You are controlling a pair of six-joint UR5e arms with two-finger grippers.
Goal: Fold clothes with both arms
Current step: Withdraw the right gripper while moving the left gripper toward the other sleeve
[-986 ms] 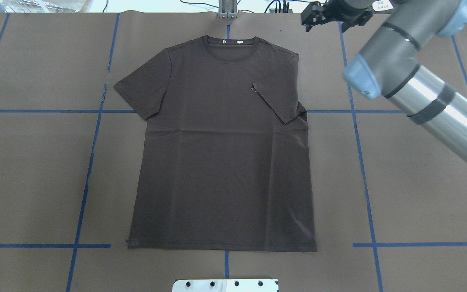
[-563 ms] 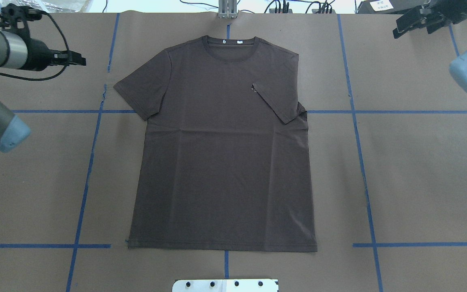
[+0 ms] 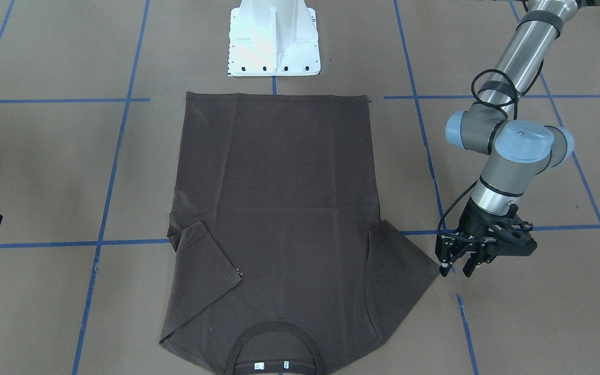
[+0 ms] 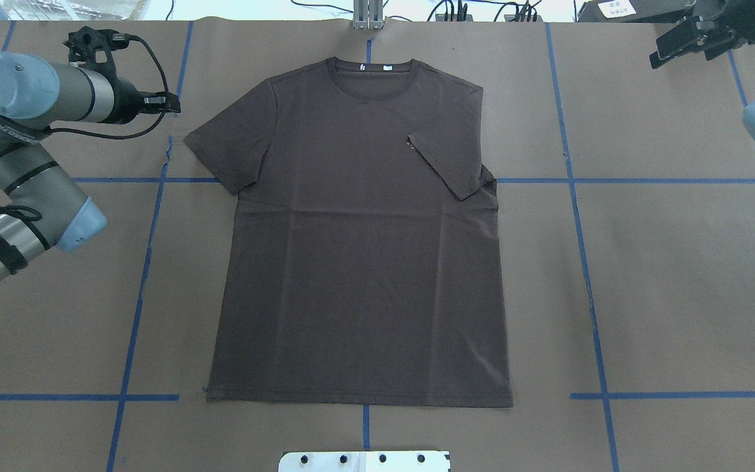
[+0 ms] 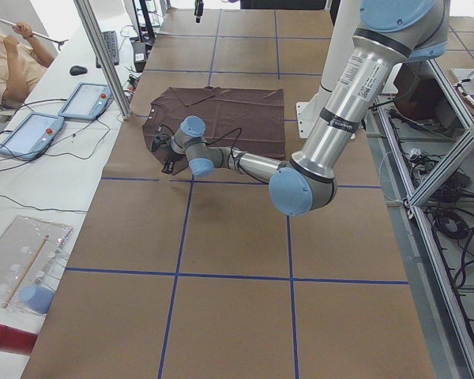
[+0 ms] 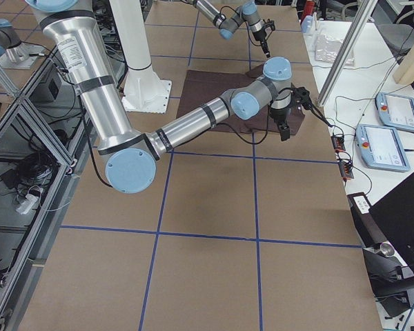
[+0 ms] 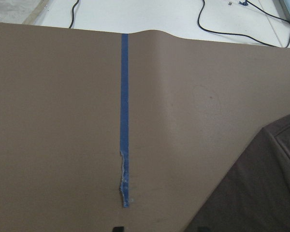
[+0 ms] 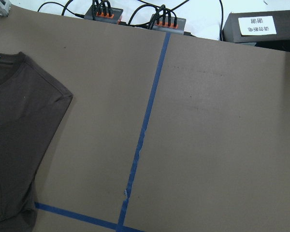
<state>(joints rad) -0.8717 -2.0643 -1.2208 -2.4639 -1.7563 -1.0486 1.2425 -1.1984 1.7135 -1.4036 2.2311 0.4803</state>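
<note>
Left claw (image 3: 456, 270) hovers open beside T-shirt (image 3: 279, 198) sleeve

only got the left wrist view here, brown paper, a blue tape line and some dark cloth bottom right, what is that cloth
observer: that's the spread-out sleeve of a dark brown short-sleeved T-shirt; the left arm's black two-finger tool is open just beside it
operator: other sleeve flat too
observer: no, the opposite sleeve is folded in over the chest
operator: where's the right tool
observer: the right arm's black tool is open, off the shirt by the paper-covered table's far edge
</note>
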